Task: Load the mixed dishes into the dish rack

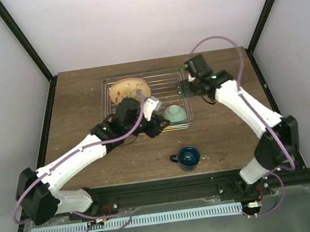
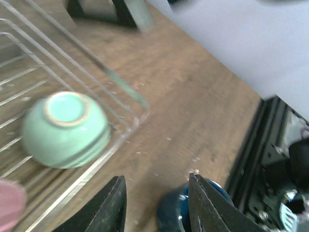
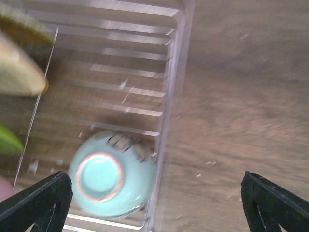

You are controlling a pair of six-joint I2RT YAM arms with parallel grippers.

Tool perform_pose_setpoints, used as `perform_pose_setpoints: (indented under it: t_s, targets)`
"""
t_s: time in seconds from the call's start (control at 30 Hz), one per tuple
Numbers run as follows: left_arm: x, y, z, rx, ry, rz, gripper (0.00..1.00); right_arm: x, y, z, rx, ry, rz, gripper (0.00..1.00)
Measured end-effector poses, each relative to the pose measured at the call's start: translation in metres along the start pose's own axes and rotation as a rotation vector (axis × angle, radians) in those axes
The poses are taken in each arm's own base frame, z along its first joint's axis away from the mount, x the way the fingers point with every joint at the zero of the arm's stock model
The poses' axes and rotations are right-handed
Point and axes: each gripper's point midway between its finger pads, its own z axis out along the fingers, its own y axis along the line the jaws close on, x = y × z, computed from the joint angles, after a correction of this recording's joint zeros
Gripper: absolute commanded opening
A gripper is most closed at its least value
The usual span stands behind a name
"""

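The silver wire dish rack (image 1: pixel 165 82) stands at the table's middle back. A cream floral plate (image 1: pixel 128 89) stands in it at the left. A small mint-green bowl (image 1: pixel 175 113) lies upside down in the rack's near right corner. A dark blue mug (image 1: pixel 188 157) stands on the table in front of the rack. My left gripper (image 1: pixel 158 127) is open and empty over the rack's front edge. In the left wrist view my gripper (image 2: pixel 157 193) partly hides the mug (image 2: pixel 176 215), right of the bowl (image 2: pixel 65 128). My right gripper (image 1: pixel 188 86) is wide open and empty above the rack's right side.
The right wrist view shows the bowl (image 3: pixel 111 176), the cream plate's edge (image 3: pixel 19 67), a lime-green plate's edge (image 3: pixel 7 137) and the rack's right rail (image 3: pixel 169 106). A pink plate's edge (image 2: pixel 9 203) shows in the left wrist view. Black frame posts stand at the back corners.
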Motion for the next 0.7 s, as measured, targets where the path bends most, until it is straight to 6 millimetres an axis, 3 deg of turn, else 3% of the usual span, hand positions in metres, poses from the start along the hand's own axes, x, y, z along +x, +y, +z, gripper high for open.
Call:
perform_pose_setpoints:
  t_s: [0.1,0.23,0.37,0.47,0.57,0.7]
  targets:
    - [0.01,-0.034,0.012,0.05,0.048,0.103,0.4,-0.018,-0.042,-0.027,0.051,-0.107,0.112,0.99]
    - [0.026,-0.066,0.025,0.077,0.102,0.243,0.41,-0.02,-0.101,-0.046,0.139,-0.176,0.241,1.0]
    - [0.068,-0.107,0.042,0.102,0.203,0.45,0.39,0.001,-0.136,-0.033,0.194,-0.139,0.315,1.0]
    - [0.107,-0.138,0.055,0.136,0.307,0.6,0.37,0.02,-0.15,-0.021,0.201,-0.096,0.352,1.0]
    - [0.137,-0.14,0.071,0.116,0.412,0.685,0.37,0.029,-0.158,-0.015,0.197,-0.079,0.376,1.0]
    - [0.172,-0.126,0.084,0.054,0.547,0.772,0.39,0.028,-0.16,-0.012,0.179,-0.086,0.387,1.0]
